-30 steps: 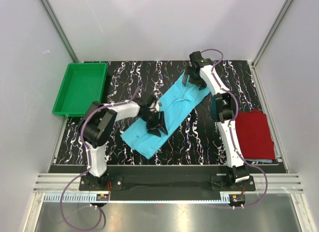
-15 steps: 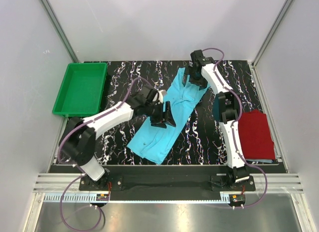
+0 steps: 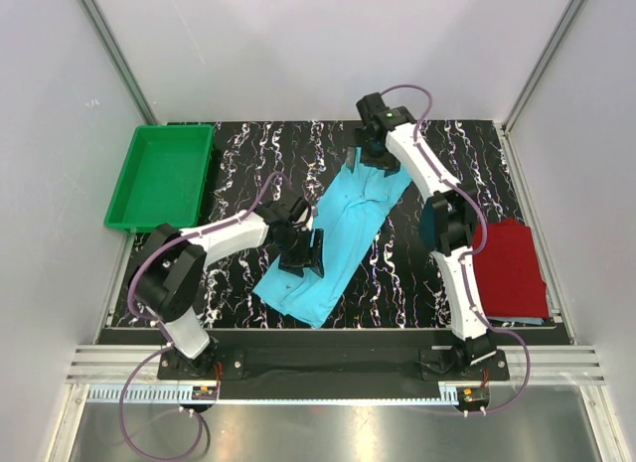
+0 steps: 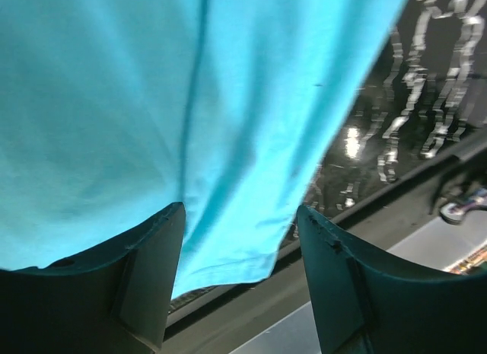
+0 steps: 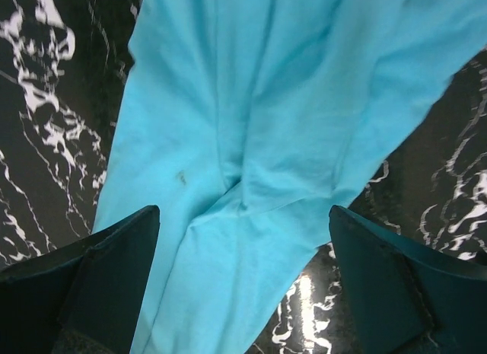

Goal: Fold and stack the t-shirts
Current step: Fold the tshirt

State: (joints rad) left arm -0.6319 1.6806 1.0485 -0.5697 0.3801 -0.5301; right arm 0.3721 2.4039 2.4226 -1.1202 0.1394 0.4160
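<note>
The turquoise t-shirt [image 3: 343, 229] lies as a long, narrow strip running diagonally across the black marbled mat, from far right to near left. My left gripper [image 3: 298, 251] is over the strip's left edge near its middle. In the left wrist view the gripper [image 4: 240, 209] is open, with turquoise cloth [image 4: 152, 103] below and nothing between the fingers. My right gripper [image 3: 370, 156] is over the strip's far end. In the right wrist view it [image 5: 243, 209] is wide open above creased cloth [image 5: 251, 103]. The dark red t-shirt [image 3: 509, 268] lies folded at the right edge.
A green plastic tray [image 3: 159, 174] stands at the far left, partly off the mat. The mat's near edge and a metal rail [image 3: 328, 368] run along the front. The enclosure walls close in on both sides and the back.
The turquoise shirt is still a long narrow strip. My left gripper moved left and nearer along it. My right gripper shifted left over the far end.
</note>
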